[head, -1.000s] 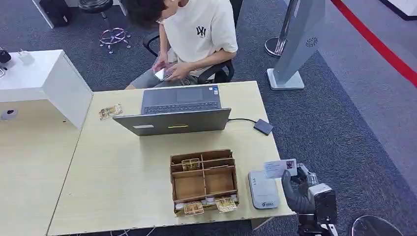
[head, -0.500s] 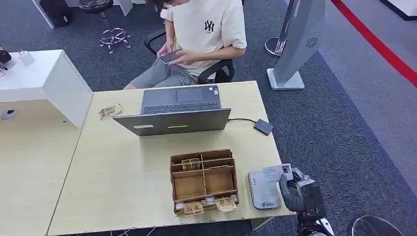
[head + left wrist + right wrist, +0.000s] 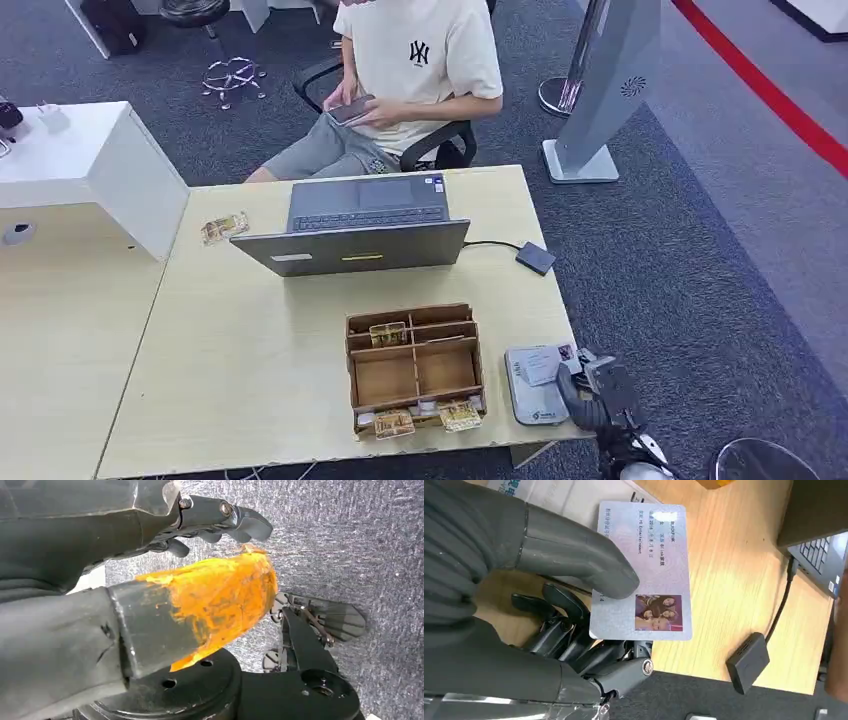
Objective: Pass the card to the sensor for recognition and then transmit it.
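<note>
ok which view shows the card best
The right wrist view: the card is close, face up, its photo and print visible, pinched by the right hand. The head view shows it small, over the card reader. The left wrist view faces the floor.

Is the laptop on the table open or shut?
Open. The laptop's lid stands up from the keyboard, its back toward the robot; the seated person faces the keyboard side.
</note>
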Motion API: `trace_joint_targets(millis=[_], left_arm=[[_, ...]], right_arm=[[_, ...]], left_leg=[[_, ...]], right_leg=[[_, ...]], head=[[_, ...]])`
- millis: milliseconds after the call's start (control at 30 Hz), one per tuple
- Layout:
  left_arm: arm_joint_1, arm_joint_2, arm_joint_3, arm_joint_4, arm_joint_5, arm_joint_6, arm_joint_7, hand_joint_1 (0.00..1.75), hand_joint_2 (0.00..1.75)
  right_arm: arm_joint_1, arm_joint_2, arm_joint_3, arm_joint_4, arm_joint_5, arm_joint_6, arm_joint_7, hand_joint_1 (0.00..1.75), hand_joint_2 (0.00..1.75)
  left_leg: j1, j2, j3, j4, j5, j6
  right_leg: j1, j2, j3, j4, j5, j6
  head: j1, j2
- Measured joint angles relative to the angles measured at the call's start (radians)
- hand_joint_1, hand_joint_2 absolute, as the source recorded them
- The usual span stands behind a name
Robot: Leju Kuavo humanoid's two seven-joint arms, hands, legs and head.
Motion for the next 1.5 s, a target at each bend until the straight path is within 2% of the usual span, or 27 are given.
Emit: trace_joint_targets(millis=[233,467,867,1167,1333,1500], left_arm=[[0.000,0.000,0.000,0.000,0.008,0.001,0.000,0.00,0.00],[0.000,0.000,0.000,0.000,0.019,0.000,-0.006,0.00,0.00],[0.001,-0.002,0.000,0.000,0.037,0.000,-0.016,0.00,0.00],[0.001,-0.002,0.000,0.000,0.056,-0.002,-0.019,0.00,0.00],[0.001,-0.002,0.000,0.000,0.061,-0.002,-0.019,0.00,0.00],[0.001,-0.002,0.000,0.000,0.067,-0.003,-0.020,0.00,0.00]], right_arm=[[-0.003,-0.025,-0.006,-0.002,0.012,0.007,0.004,1.75,1.75],[0.000,-0.026,-0.011,-0.027,0.009,0.003,0.003,1.75,1.75],[0.042,-0.031,0.006,-0.142,0.030,0.031,0.012,1.75,1.75],[0.080,-0.126,0.119,-0.234,0.138,0.045,0.118,1.75,1.75],[0.082,-0.174,0.172,-0.235,0.181,0.027,0.152,1.75,1.75],[0.070,-0.196,0.209,-0.232,0.221,0.000,0.177,1.75,1.75]], left_leg=[[0.000,0.000,0.000,0.001,0.000,0.000],[0.000,0.000,0.000,0.001,0.000,0.000],[0.000,0.000,0.000,0.001,0.000,0.000],[0.000,0.000,0.000,0.001,0.000,0.000],[0.000,0.000,0.000,0.001,0.000,0.000],[0.000,0.000,0.000,0.001,0.000,0.000]], right_leg=[[0.000,0.000,0.001,0.000,0.000,0.001],[0.000,0.000,0.001,0.000,0.000,0.001],[0.000,0.000,0.000,0.000,0.000,0.000],[0.000,0.000,0.001,0.000,0.000,0.001],[0.000,0.000,0.001,0.000,0.000,0.000],[0.000,0.000,0.001,0.000,0.000,0.000]], head=[[0.000,0.000],[0.000,0.000],[0.000,0.000],[0.000,0.000],[0.000,0.000],[0.000,0.000]])
